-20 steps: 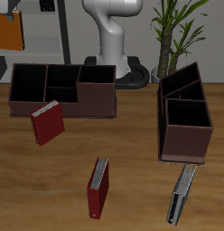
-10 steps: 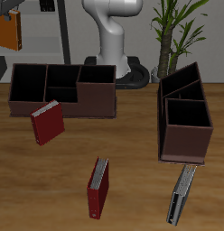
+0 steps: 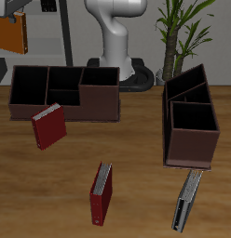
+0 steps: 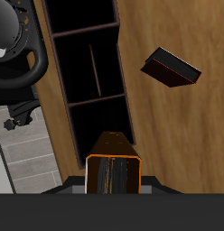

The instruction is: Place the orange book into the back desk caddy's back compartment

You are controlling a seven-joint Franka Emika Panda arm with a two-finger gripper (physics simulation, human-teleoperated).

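Note:
The orange book (image 3: 10, 34) hangs in the air, tilted, beyond the end of the back desk caddy (image 3: 99, 104), above and outside its low cells. In the wrist view the orange book (image 4: 114, 162) sits upright in my gripper (image 4: 114, 178), top end toward the camera, with the jaws shut on its covers. Below it in the wrist view lie the back desk caddy's dark open cells (image 4: 60, 86). In the exterior view the gripper itself is mostly cut off at the frame edge.
A dark red book (image 3: 49, 125) leans by the back caddy's front wall and shows in the wrist view (image 4: 172, 68). A second dark red book (image 3: 101, 191) stands near the front edge. A grey book (image 3: 187, 197) lies before the other brown caddy (image 3: 192, 139). The robot base (image 3: 117, 46) and a plant (image 3: 183, 33) stand behind.
The orange book has shifted slightly toward the back caddy and turned, now showing more tilted and wider in the exterior view. Nothing on the table moved.

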